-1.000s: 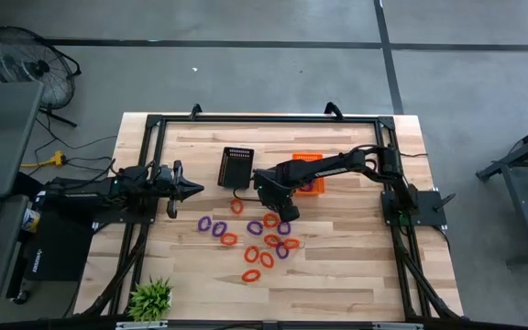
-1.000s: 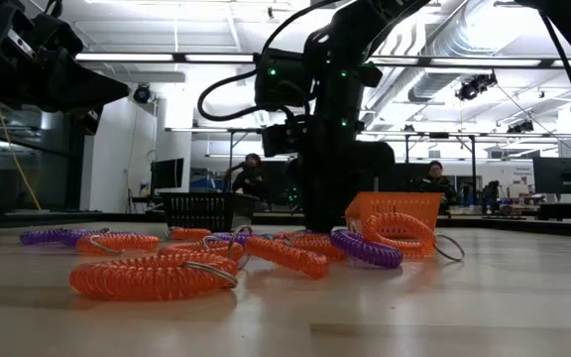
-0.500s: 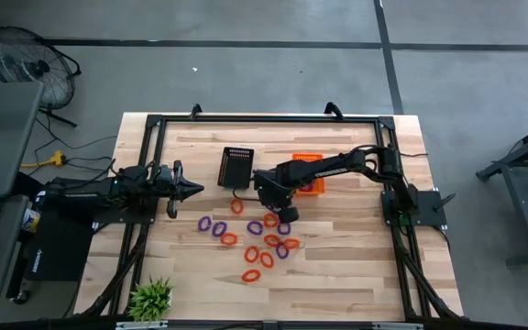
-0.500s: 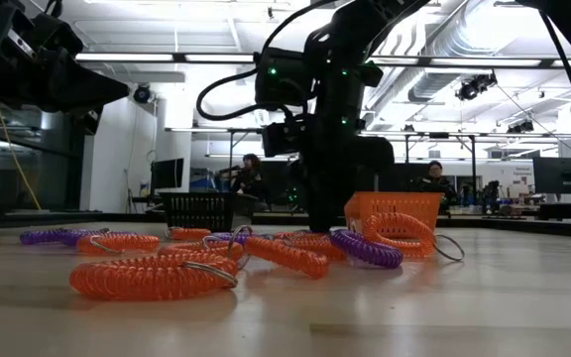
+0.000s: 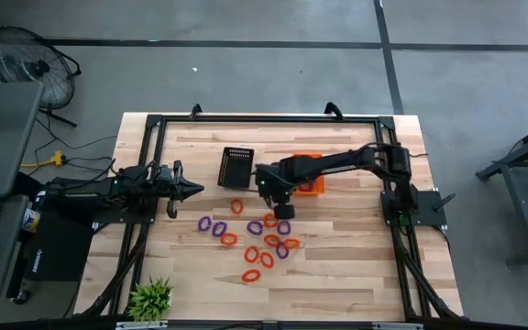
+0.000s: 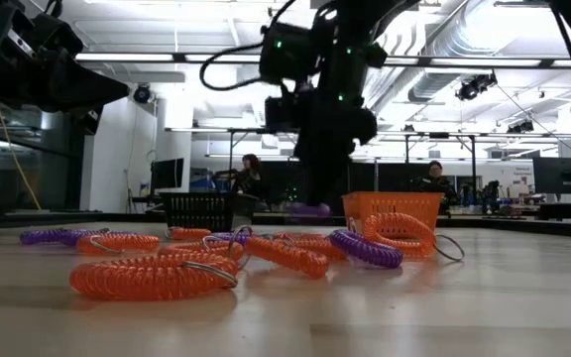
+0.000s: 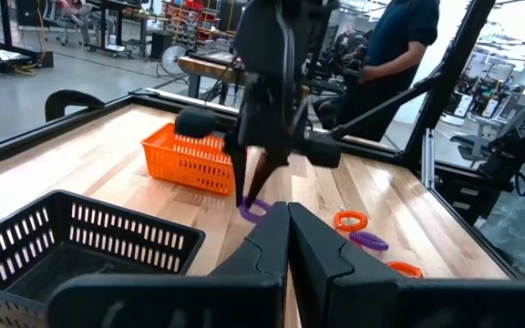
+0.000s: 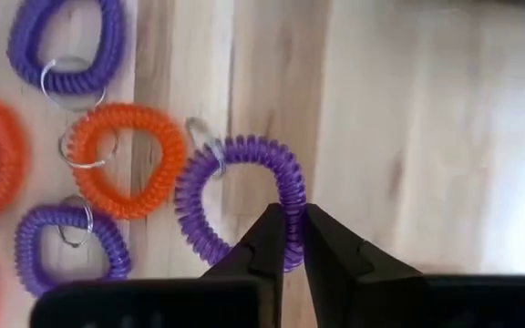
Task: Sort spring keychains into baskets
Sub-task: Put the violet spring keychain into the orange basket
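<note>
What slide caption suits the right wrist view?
Right tool shut on a purple coiled spring keychain, lifted above orange and purple loops on the wooden table.

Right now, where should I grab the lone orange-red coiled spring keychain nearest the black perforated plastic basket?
Probably pinch one side of the orange-red coiled spring keychain, coming straight down: it lies flat and alone on the wood, with an open middle for one finger.
</note>
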